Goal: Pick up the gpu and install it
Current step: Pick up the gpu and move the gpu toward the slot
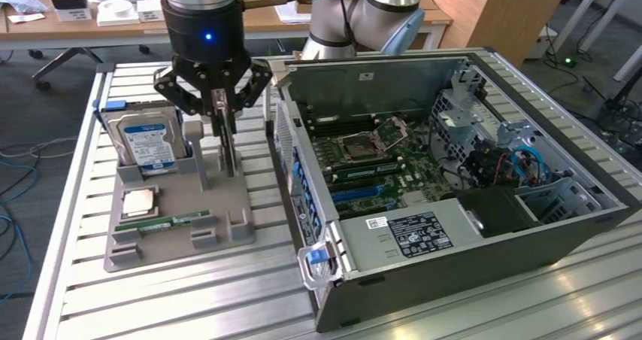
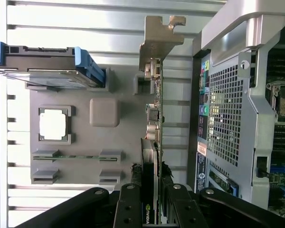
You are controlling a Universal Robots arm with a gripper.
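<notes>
Black multi-link gripper [image 1: 221, 122] jaws clenched on flat green circuit-board gpu with black cooler [image 2: 157, 118], card edge-on, long axis roughly level, out sideways from jaws, silver bracket end farthest from fingers [image 2: 133, 190], at grey moulded plastic holder tray [image 1: 171, 212], open black metal computer case [image 1: 452, 227] just beside

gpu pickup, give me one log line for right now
claw: shut on gpu | gpu: on edge at gray holder | pc case: open, gpu not installed
</notes>
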